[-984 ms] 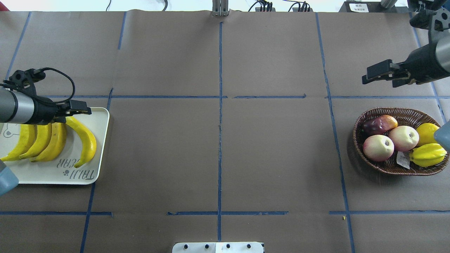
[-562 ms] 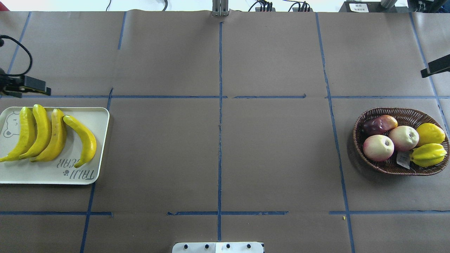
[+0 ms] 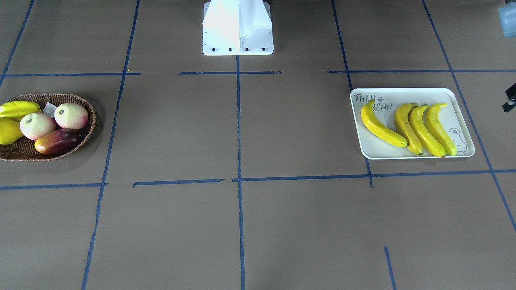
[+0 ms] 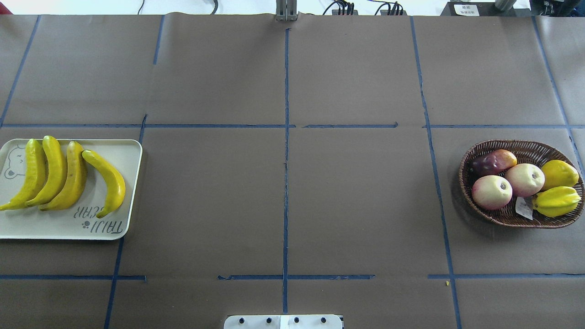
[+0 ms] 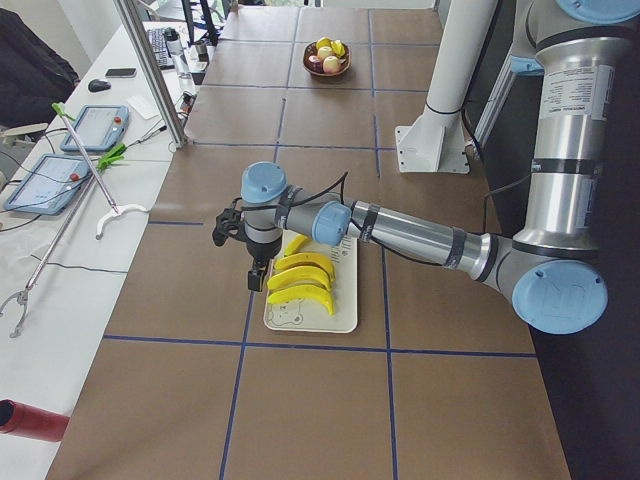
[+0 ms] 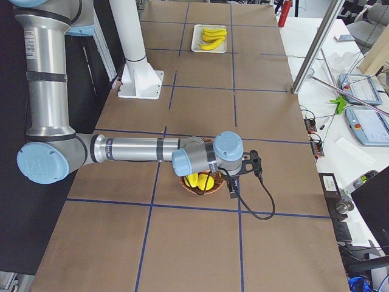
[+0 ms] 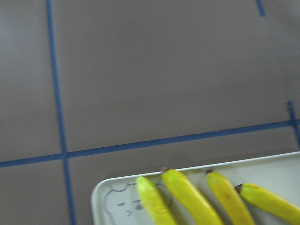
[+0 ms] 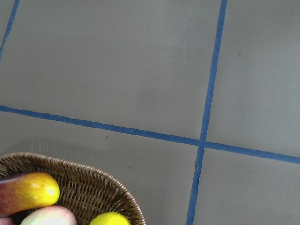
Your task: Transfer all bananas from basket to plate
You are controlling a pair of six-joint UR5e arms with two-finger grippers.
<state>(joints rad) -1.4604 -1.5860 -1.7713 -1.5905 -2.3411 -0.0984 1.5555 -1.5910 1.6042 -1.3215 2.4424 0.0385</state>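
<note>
Item 1. My left end effector (image 5: 256,277): hangs fingers-down over the desk (image 4: 356,196), just outside the bear-printed end of the plate. It shows only in the left side view, and it is open. Nothing is seen held in it.

Item 2. Plate (image 4: 128,153): just beside that end effector, and its corner sits at the lower edge of my left wrist view.

Item 3. Bananas (image 4: 55,171): four, all lying on the plate. Three lie close side by side nearest my end effector, and the fourth is fanned away from them on the far side.

Item 4. My right end effector (image 6: 233,187): well apart from the plate, at the other end of the desk, hanging just outside the basket. It shows only in the right side view, and it too is open.

Item 5. Basket (image 4: 507,217): just beside that end effector. It holds two peaches (image 4: 492,192), a mango (image 4: 493,162), a round yellow fruit (image 4: 560,173) and a star fruit (image 4: 555,201). No banana is visible in it.

Step in hand, by my judgement: the transfer looks finished, with both arms clear of the goods. The next move calls for no further grasp. I need only check that nothing long and yellow hides under the basket's fruit, and keep both end effectors off the plate so the row is not disturbed.
</note>
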